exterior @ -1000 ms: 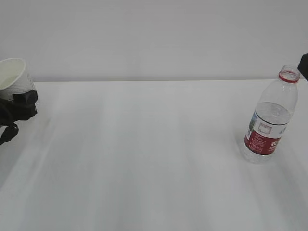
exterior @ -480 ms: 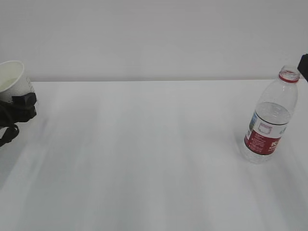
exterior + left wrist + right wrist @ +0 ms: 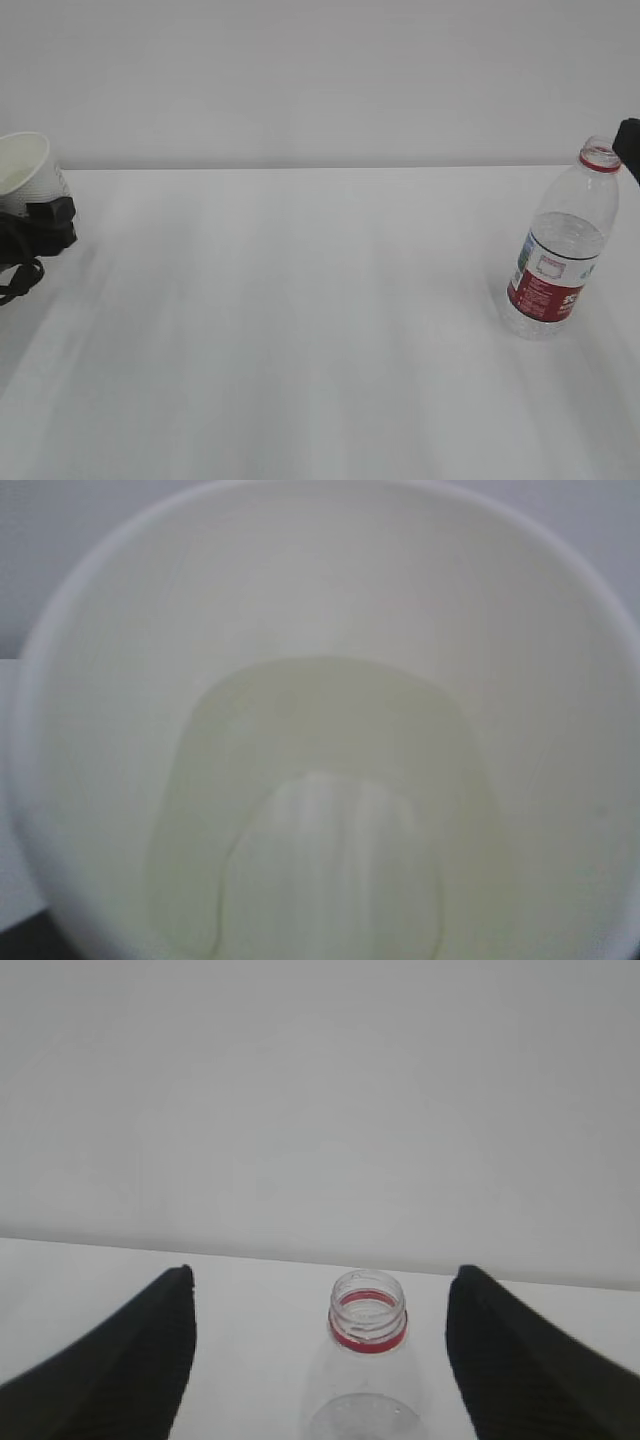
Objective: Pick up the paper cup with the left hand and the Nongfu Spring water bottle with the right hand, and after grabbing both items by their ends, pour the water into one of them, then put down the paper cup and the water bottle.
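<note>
small white paper cup (image 3: pixel 24 172) lowered slightly, soft, gripped by left hand (image 3: pixel 38 228); clear ribbed uncapped plastic bottle (image 3: pixel 560 245), light and crushable, in front of spread right hand (image 3: pixel 320 1360), best taken mid-body.

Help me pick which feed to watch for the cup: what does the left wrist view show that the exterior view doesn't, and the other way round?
Only the left wrist view shows the paper cup's cream inside with a pale pool of water at the bottom. Only the exterior view shows the left hand gripping the tilted cup from outside, the table, and the Nongfu Spring water bottle standing uncapped at the right. Both show the cup.
</note>
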Robot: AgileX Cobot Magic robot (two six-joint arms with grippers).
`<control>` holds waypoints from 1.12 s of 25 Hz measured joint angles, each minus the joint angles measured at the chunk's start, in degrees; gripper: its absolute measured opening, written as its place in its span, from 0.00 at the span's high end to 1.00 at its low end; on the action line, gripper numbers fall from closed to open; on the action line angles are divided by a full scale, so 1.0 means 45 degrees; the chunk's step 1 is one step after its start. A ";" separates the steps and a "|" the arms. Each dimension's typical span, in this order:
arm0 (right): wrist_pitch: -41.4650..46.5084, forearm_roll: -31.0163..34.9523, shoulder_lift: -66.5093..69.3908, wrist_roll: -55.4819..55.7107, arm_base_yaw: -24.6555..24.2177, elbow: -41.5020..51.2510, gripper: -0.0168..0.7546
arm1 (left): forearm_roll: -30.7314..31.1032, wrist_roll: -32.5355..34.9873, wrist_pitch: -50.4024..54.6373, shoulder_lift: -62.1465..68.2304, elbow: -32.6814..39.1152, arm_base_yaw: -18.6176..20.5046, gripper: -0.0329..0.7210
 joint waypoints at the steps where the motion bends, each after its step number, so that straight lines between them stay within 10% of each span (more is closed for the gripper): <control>1: 0.0000 0.0000 0.0000 0.0000 0.0000 0.0000 0.22 | 0.0000 0.0000 0.0027 0.0099 -0.0084 0.0000 0.30; 28: -0.0096 0.0000 0.0000 -0.0030 0.0000 0.0000 0.22 | 0.0000 0.0000 0.0507 0.2182 -0.1600 0.0000 0.30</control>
